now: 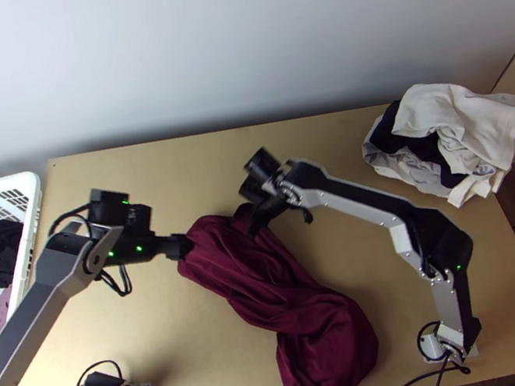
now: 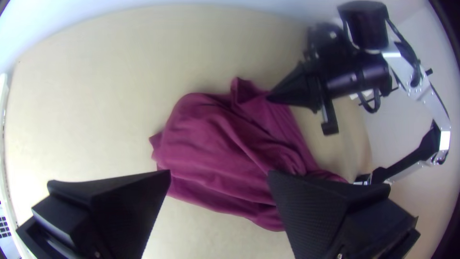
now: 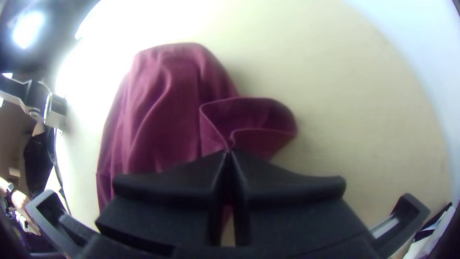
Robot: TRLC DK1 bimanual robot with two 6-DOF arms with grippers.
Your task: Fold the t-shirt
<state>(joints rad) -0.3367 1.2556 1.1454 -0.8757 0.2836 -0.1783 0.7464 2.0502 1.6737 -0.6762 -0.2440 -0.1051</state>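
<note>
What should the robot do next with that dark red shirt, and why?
Probably close the left gripper on the t-shirt, lowering it first if needed. It is open over one end of the rumpled shirt, while the right gripper is shut on a pinched-up edge, so a second grip could help straighten it for folding.

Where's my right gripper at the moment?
In the top view, the right gripper is at the far end of the maroon t-shirt, right of the left gripper, and pinches a fold of cloth.
</note>
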